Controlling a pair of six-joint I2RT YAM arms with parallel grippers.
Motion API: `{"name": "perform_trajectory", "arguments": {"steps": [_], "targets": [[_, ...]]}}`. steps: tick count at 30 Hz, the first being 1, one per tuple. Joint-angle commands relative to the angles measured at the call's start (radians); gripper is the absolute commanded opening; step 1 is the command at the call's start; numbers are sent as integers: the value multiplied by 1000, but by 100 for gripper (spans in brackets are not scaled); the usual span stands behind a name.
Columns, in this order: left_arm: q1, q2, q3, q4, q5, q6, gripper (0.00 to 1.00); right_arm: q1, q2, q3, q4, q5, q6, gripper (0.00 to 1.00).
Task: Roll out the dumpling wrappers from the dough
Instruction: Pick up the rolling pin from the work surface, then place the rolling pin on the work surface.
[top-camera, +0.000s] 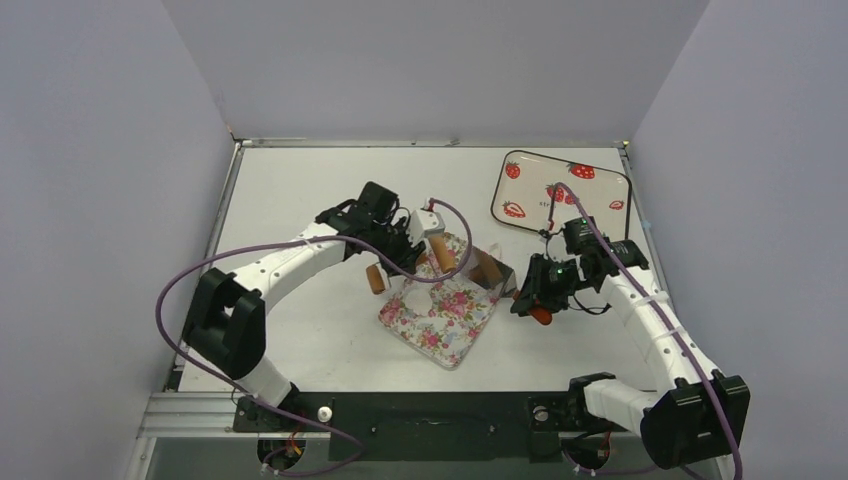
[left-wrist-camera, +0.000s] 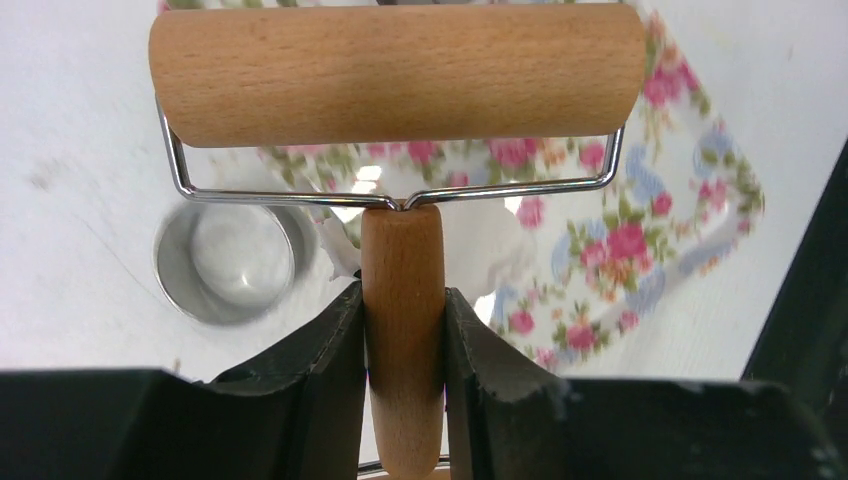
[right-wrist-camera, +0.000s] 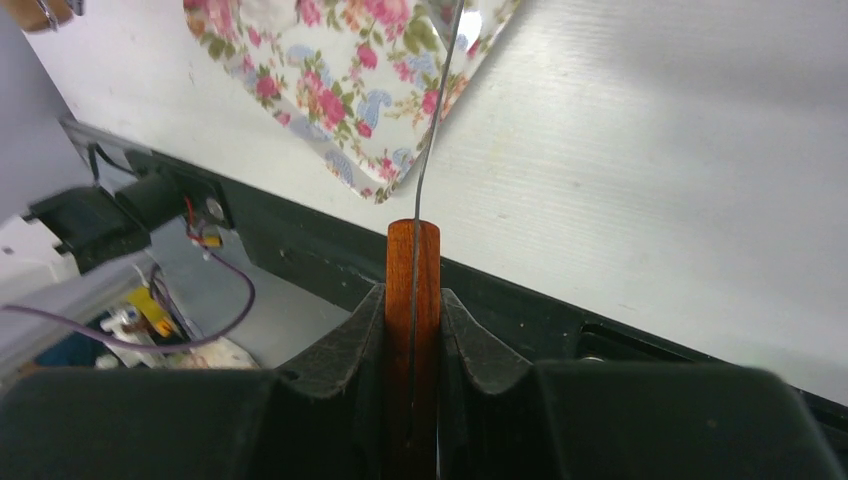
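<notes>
Left gripper (left-wrist-camera: 403, 296): both fingers press against the handle of the wooden roller (left-wrist-camera: 400, 75), which stands between them. The hold is narrow and firm. The barrel lies crosswise at the top of the left wrist view, on its wire yoke.

In the overhead view the left gripper (top-camera: 398, 243) sits just left of centre, over the upper corner of the floral tray (top-camera: 440, 320). The roller barrel (top-camera: 441, 251) lies over that corner.

Dough (left-wrist-camera: 490, 250): a flattened whitish patch on the floral tray (left-wrist-camera: 660, 200), lower centre of the left wrist view, partly hidden behind the roller handle. Its full outline cannot be made out.

Metal ring (left-wrist-camera: 235, 262): upright and hollow, at the lower left of the same view, just beside a ragged edge of dough. It rests on the table, not on the tray.

Right gripper (right-wrist-camera: 412, 296): clamped narrowly on the red handle of the spatula (right-wrist-camera: 412, 250). The blade shows edge-on, running up toward the floral tray (right-wrist-camera: 340, 90).

In the overhead view the right gripper (top-camera: 537, 292) sits right of centre, with the blade (top-camera: 486, 268) at the tray's right edge.

Strawberry tray (top-camera: 600, 205): upper right of the overhead view, well apart from the floral tray.
</notes>
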Motion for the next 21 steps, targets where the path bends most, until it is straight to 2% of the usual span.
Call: {"name": "perform_trajectory", "arguments": {"steps": [1, 7, 12, 14, 15, 17, 21], "targets": [[-69, 99, 150, 283, -33, -273, 0, -161, -76, -5, -57, -41, -23, 0], [-107, 274, 235, 537, -34, -405, 0, -247, -173, -6, -126, -18, -25, 0], [-121, 419, 357, 549, -128, -451, 0, -338, -240, 47, -190, -8, -30, 0], [-121, 467, 392, 531, -150, -473, 13, -364, -260, 63, -207, 2, -24, 0], [-121, 488, 401, 525, -151, -478, 23, -375, -271, 69, -212, 13, -22, 0], [-128, 499, 409, 521, -151, -483, 34, -387, -279, 87, -228, 34, -21, 0], [-144, 496, 407, 512, -125, -451, 39, -403, -283, 127, -237, 78, -7, 0]]}}
